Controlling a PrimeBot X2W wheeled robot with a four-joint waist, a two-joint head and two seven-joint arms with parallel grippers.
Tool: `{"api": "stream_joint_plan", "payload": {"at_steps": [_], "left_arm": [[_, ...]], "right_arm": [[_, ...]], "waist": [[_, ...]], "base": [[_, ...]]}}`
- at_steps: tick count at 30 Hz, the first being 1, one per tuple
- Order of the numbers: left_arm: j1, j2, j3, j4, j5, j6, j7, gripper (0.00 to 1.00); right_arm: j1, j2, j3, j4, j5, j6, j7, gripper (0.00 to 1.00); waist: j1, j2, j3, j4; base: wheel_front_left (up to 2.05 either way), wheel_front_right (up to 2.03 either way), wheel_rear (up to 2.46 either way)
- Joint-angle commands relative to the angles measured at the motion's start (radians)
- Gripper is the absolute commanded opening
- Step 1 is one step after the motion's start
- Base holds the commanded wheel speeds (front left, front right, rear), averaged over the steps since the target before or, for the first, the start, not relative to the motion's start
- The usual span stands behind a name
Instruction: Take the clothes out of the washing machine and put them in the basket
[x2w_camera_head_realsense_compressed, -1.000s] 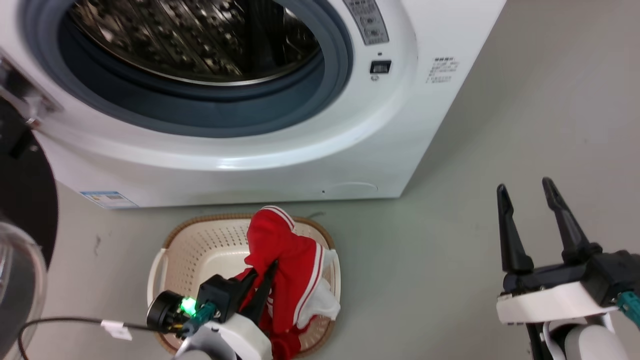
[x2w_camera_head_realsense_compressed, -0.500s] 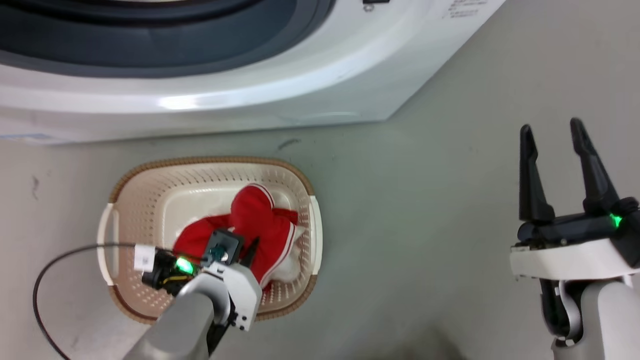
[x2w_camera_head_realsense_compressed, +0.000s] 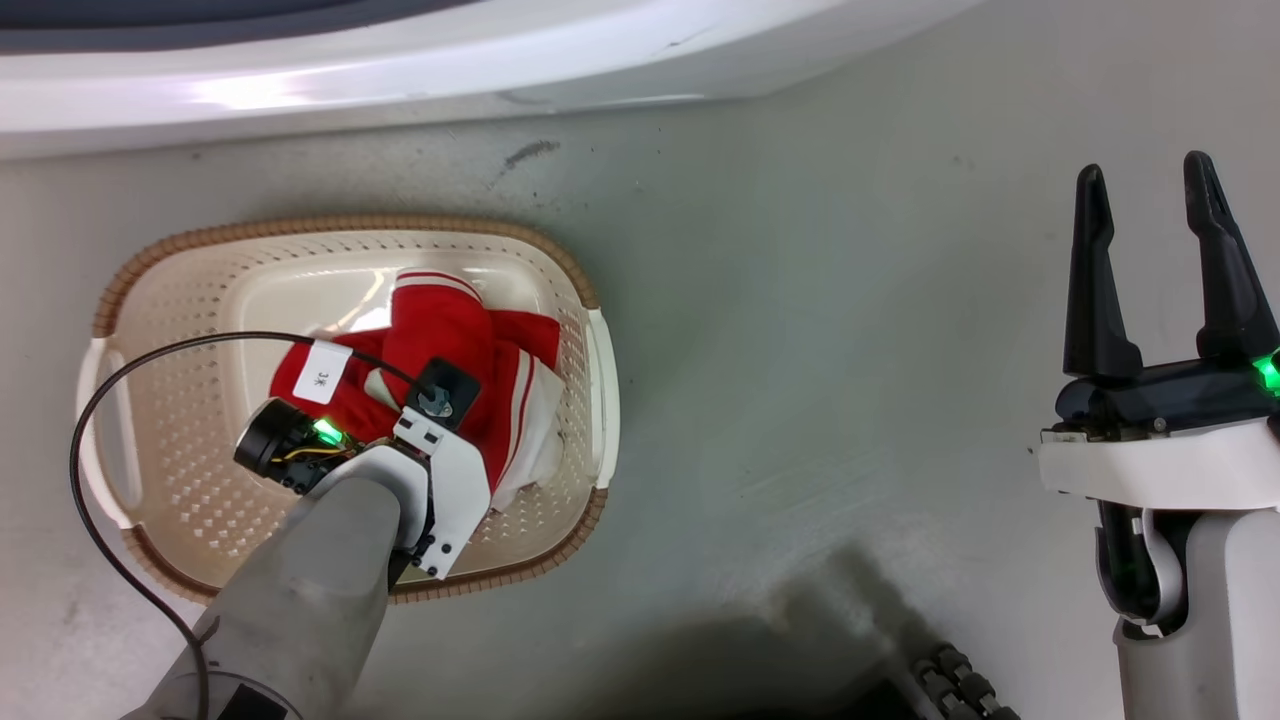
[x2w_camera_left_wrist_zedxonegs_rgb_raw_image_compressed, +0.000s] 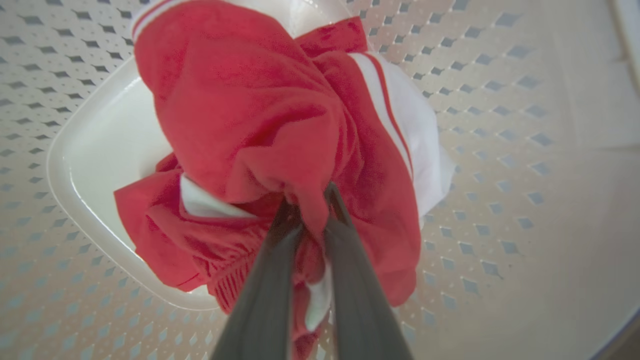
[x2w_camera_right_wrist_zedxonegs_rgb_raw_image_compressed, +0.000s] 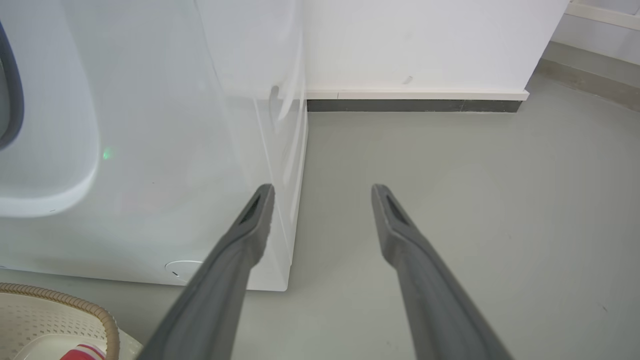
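**Red garment down in the basket, left fingers pinched on it**

I see my left gripper (x2w_camera_left_wrist_zedxonegs_rgb_raw_image_compressed: 311, 200) reaching straight down into the cream basket (x2w_camera_head_realsense_compressed: 350, 222). Its two fingers are drawn close together, with a fold of the red, white-striped garment (x2w_camera_head_realsense_compressed: 440, 320) pinched between them. The garment lies bunched on the basket's bottom, toward the side nearer the right arm, with a white panel against the perforated wall. The basket stands on the grey floor (x2w_camera_head_realsense_compressed: 800, 300) near the front of the white washing machine (x2w_camera_head_realsense_compressed: 400, 70). My right gripper (x2w_camera_head_realsense_compressed: 1145, 170) hangs over the floor well apart from the basket. Its fingers are spread wide, hold nothing and point toward the machine's front corner. A black cable (x2w_camera_head_realsense_compressed: 80, 450) loops from the left wrist across the basket's rim.
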Motion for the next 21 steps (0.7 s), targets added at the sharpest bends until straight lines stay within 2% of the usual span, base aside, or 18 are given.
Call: {"api": "stream_joint_plan", "payload": {"at_steps": [1,2,3,4,5,11,21], "left_arm": [[-0.01,0.008,-0.007,0.009,0.005,-0.005,0.02,0.0],[-0.013,0.01,-0.009,0.012,0.004,-0.005,0.032,0.0],[-0.014,0.01,-0.012,0.015,0.002,-0.005,0.044,0.09],[-0.012,0.01,-0.017,0.017,0.004,-0.006,0.058,0.46],[-0.009,0.01,-0.021,0.018,0.005,-0.007,0.067,1.0],[0.032,-0.004,-0.027,0.023,-0.017,-0.015,0.082,1.0],[0.109,-0.049,-0.036,0.023,-0.053,-0.021,-0.056,1.0]], "right_arm": [[-0.016,0.002,0.0,-0.003,0.005,-0.001,-0.002,1.0],[-0.02,0.002,0.001,-0.002,0.008,-0.001,-0.002,1.0],[-0.022,0.002,0.002,-0.001,0.008,-0.001,-0.002,1.0],[-0.023,0.002,0.003,0.002,0.008,-0.001,-0.002,1.0],[-0.024,0.002,0.004,0.004,0.009,-0.001,-0.002,1.0],[-0.021,0.002,0.017,0.02,0.016,-0.001,-0.002,1.0],[0.039,0.002,0.028,0.046,-0.008,-0.001,-0.002,1.0]], "waist": [[-0.0003,0.0,0.033,-0.012],[-0.0003,0.0,0.038,-0.015],[-0.0003,0.0,0.041,-0.015],[-0.0003,0.0,0.042,-0.016],[-0.0003,0.0,0.042,-0.017],[-0.0003,0.0,-0.009,-0.009],[-0.0003,0.0,-0.184,0.042]], "base": [[0.0,0.0,0.0],[0.0,0.0,0.0],[0.0,0.0,0.0],[0.0,0.0,0.0],[0.0,0.0,0.0],[0.0,0.0,0.0],[0.0,0.0,0.0]]}}
